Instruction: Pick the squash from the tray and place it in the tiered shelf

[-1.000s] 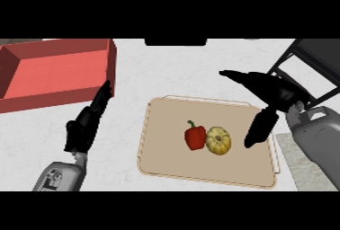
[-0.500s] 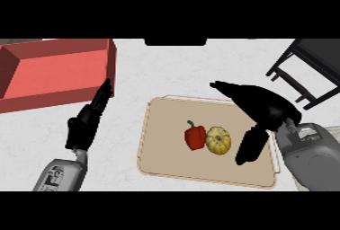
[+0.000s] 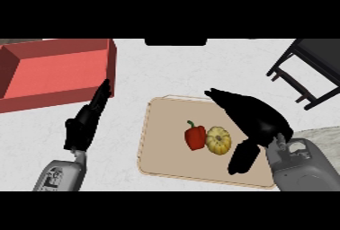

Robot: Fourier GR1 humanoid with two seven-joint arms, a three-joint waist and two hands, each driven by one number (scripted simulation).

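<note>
Fingers of the right hand (image 3: 256,120) are spread and relaxed, holding nothing, arched over the beige tray (image 3: 159,152) just right of the yellow squash (image 3: 218,140), thumb hanging down. That squash lies on the tray, touching a red pepper (image 3: 194,137). Left hand (image 3: 86,121) rests straight-fingered beside a red bin (image 3: 56,74). At the upper right of the white counter (image 3: 192,65) stands the dark tiered shelf (image 3: 312,67).

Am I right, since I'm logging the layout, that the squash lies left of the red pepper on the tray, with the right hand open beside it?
Not quite. The head view shows the squash to the right of the pepper, the two touching on the tray. The rest holds: the right hand is open beside it.
</note>
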